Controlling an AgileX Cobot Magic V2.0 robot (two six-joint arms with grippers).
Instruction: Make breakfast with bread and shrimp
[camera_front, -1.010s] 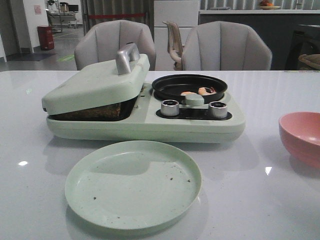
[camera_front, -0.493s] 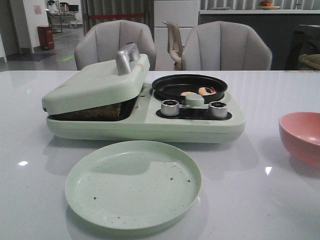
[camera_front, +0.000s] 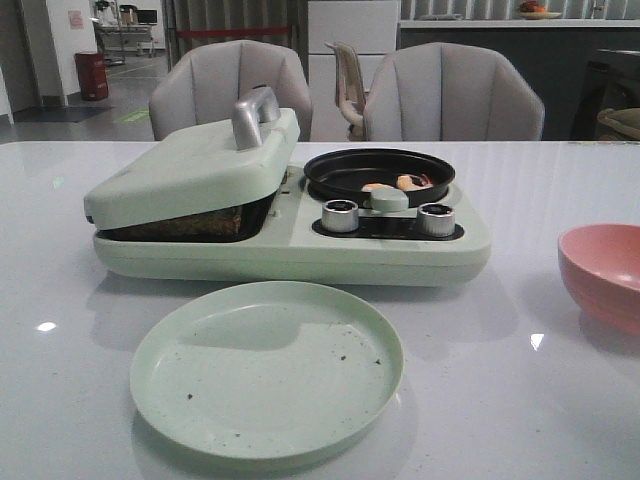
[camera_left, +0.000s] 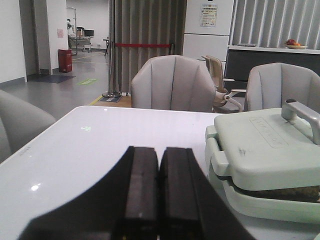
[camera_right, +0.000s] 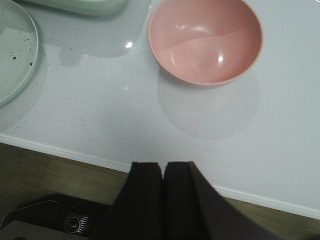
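Observation:
A pale green breakfast maker stands on the white table. Its lid rests nearly down on a brown slab of bread, which shows only through the gap; the same bread shows in the left wrist view. Pale pink shrimp lie in the small black pan on the maker's right side. My left gripper is shut and empty, left of the maker. My right gripper is shut and empty over the table's front edge, short of the pink bowl. Neither arm shows in the front view.
A pale green plate with dark crumbs lies in front of the maker. A pink bowl sits at the right, also the bowl in the right wrist view. Two knobs face the front. Grey chairs stand behind the table.

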